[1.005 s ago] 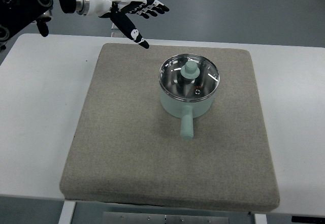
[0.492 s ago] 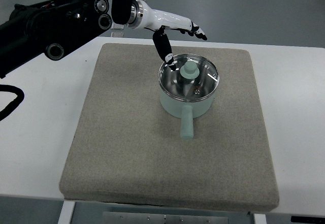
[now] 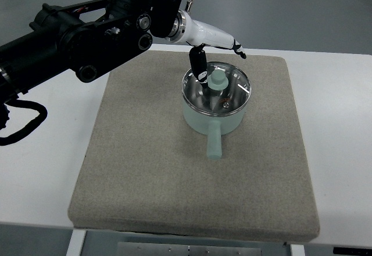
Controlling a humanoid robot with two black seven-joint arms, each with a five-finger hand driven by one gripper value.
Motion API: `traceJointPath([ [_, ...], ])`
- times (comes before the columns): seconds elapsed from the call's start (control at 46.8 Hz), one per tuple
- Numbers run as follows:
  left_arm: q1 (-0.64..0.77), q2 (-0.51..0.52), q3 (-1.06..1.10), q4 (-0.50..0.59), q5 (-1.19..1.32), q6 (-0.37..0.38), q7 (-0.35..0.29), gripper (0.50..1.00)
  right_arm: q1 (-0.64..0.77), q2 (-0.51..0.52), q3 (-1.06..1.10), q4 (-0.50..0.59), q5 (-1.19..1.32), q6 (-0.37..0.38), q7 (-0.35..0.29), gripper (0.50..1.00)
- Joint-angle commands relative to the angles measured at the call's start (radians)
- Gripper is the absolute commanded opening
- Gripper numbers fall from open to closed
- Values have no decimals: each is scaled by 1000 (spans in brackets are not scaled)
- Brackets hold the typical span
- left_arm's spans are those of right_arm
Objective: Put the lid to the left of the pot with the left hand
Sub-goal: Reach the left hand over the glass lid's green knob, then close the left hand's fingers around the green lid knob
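The robot's left hand (image 3: 212,44), white with black fingers, reaches in from the upper left on a bulky black arm and hovers over the far rim of the pot. Its fingers stretch out loosely and its thumb points down toward the lid's knob; it holds nothing. The glass lid (image 3: 216,87), with a pale green knob at its centre, sits closed on the mint-green pot (image 3: 214,119). The pot stands in the upper middle of a grey-brown mat (image 3: 145,169), its handle pointing toward the camera. The mat lies on a white table (image 3: 40,122). The mat to the left of the pot is bare. Judging from this, the task has barely begun: grasping, lifting and setting down all remain.
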Motion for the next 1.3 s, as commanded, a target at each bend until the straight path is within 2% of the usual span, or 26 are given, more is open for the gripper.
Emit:
traceJointPath([
  [0.0,3,-5,3,0,7,0,0,981,0,0,0,0,0,0,0,924],
  [0.107,1,-5,14,2,19,0,0,962,0,0,0,0,0,0,0,924],
  [0.214,1,-5,14,2,40,0,0,904,0,0,0,0,0,0,0,924],
  [0.299,1,-5,14,2,42,0,0,887,0,0,0,0,0,0,0,924],
  [0.428,0,-5,14,0,42,0,-2,827,0,0,0,0,0,0,0,924],
  [0.663,1,-5,14,-2,42,0,-2,748,0,0,0,0,0,0,0,924],
  [0.834,0,-5,14,-3,42,0,-2,711,0,0,0,0,0,0,0,924],
  [1.112,1,-5,14,-18,42,0,-2,701,0,0,0,0,0,0,0,924],
  [1.283,0,-4,14,-23,42,0,-2,673,0,0,0,0,0,0,0,924],
])
